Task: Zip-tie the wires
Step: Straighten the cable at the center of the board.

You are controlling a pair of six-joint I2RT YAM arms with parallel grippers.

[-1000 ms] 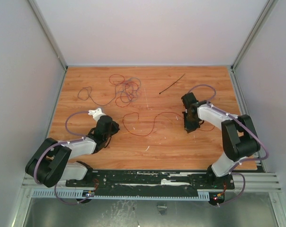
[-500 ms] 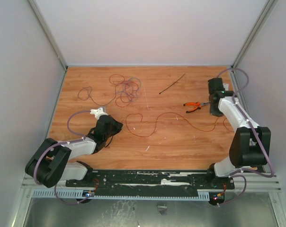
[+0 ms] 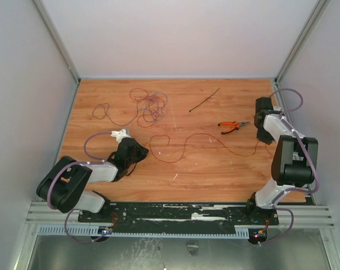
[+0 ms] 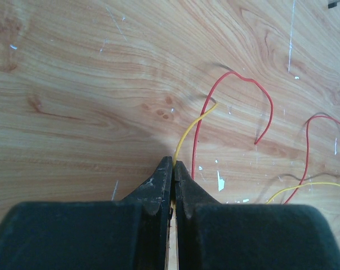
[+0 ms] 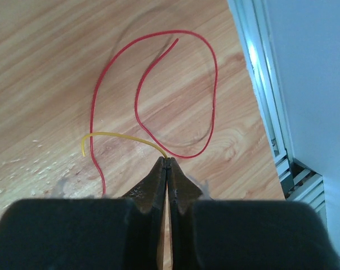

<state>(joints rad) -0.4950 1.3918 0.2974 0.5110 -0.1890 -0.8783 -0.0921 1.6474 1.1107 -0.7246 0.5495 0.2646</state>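
Most of the wires lie in a loose tangle of red and dark loops at the back left. The black zip tie lies free and slanted at the back middle. A long red wire and a thin yellow wire run across the middle of the table. My left gripper is shut on one end of the yellow wire, just above the wood beside a red wire. At the right edge my right gripper is shut on the yellow wire's other end, with a red loop in front.
Orange-handled pliers lie on the wood just left of the right gripper. The table's metal edge rail and the grey wall stand close on the right of that gripper. A dark wire loop lies at the far left.
The right arm has swung from the middle of the table out to the right edge, drawing the yellow and red wires out sideways and uncovering the pliers. The left gripper has barely shifted.
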